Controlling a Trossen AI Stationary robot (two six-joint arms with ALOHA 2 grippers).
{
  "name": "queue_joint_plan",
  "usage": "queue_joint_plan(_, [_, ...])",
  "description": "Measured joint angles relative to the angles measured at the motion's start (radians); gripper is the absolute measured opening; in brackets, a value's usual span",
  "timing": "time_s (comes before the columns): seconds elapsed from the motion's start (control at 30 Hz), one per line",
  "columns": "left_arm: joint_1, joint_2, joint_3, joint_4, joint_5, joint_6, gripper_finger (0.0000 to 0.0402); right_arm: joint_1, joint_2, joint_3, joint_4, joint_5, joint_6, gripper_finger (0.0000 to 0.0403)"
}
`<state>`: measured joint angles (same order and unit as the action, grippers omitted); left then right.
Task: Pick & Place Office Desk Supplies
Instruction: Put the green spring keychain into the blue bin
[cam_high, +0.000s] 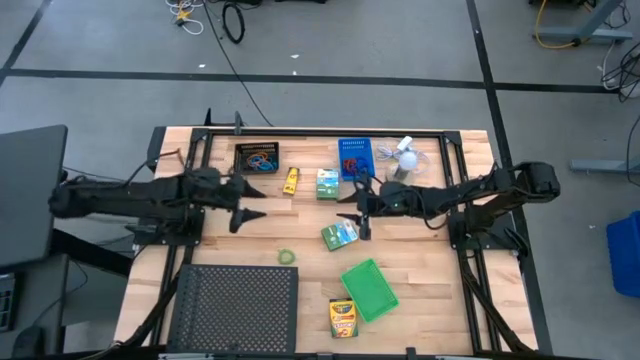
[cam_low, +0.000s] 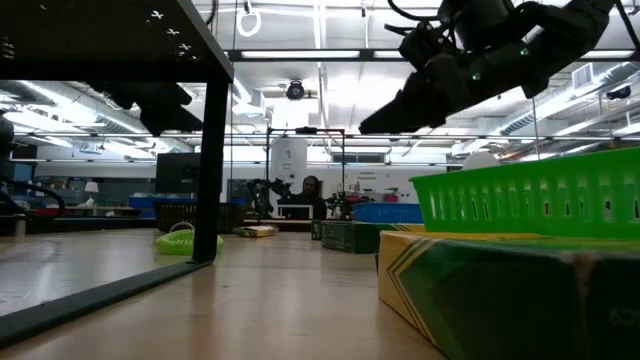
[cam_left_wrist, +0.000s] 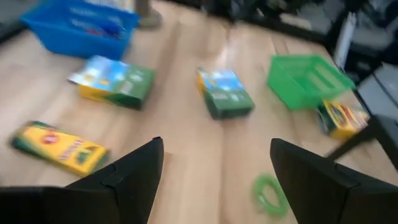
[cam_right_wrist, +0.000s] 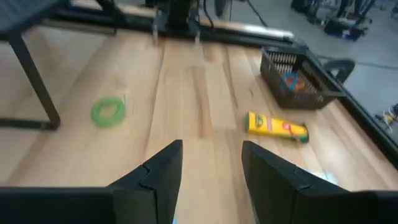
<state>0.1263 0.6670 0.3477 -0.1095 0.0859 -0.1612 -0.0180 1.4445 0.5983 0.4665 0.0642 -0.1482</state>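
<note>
The wooden table (cam_high: 420, 310) carried everything, and the largest thing on it was the flat black mesh tray (cam_high: 238, 308) at the near left, which held nothing that could be seen. Next in size, the two dark arms reached in from either side. The left gripper (cam_high: 243, 202) hung left of centre with its fingers spread wide and nothing between them. The right gripper (cam_high: 360, 208) hung near the middle, just above a green-white box (cam_high: 340, 235), its fingers parted and empty.

Of the bins, the green bin (cam_high: 370, 290) sat near right and looked empty. The blue bin (cam_high: 355, 155) stood at the far edge with small items inside, and the black bin (cam_high: 257, 159) stood far left with coloured rubber bands in it.

Smaller supplies lay loose on the wood. A second green-white box (cam_high: 327, 183) sat near the blue bin, the yellow crayon box (cam_high: 343, 318) lay at the near edge beside the green bin, and the small yellow box (cam_high: 291, 180) lay just right of the black bin. Smallest, a green rubber-band loop (cam_high: 287, 257) lay alone near the middle.

By my judgement the sorting was partly done: some bands and small pieces were binned, while both boxes, the crayon box, the small yellow box and the loop were left to place.
</note>
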Motion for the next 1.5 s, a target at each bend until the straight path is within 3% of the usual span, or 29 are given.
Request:
queue_joint_plan(0.43, [-0.186, 0.574, 0.352, -0.271, -0.008, -0.059, 0.0303, 0.041, 0.0, 0.0, -0.117, 0.025, 0.02, 0.0174])
queue_joint_plan(0.77, [-0.272, 0.866, 0.564, -0.344, 0.026, -0.056, 0.0303, 0.048, 0.0, 0.0, -0.147, 0.029, 0.019, 0.0174])
queue_joint_plan(1.03, [-0.268, 0.98, 0.6, -0.369, 0.072, -0.058, 0.0303, 0.048, 0.0, 0.0, -0.146, 0.029, 0.013, 0.0174])
queue_joint_plan(1.1, [-0.267, 0.985, 0.6, -0.362, 0.055, -0.052, 0.0303, 0.048, 0.0, 0.0, -0.144, 0.029, 0.012, 0.0174])
queue_joint_plan(1.17, [-0.264, 0.988, 0.597, -0.355, -0.042, -0.026, 0.0303, 0.048, 0.0, 0.0, -0.143, 0.029, 0.01, 0.0174])
queue_joint_plan(1.27, [-0.248, 1.005, 0.582, -0.406, -0.063, -0.017, 0.0303, 0.049, 0.0, 0.0, -0.141, 0.029, 0.007, 0.0174])
queue_joint_plan(1.5, [-0.224, 1.069, 0.594, -0.377, 0.02, 0.011, 0.0303, 0.05, -0.001, 0.0, -0.14, 0.029, 0.008, 0.0174])
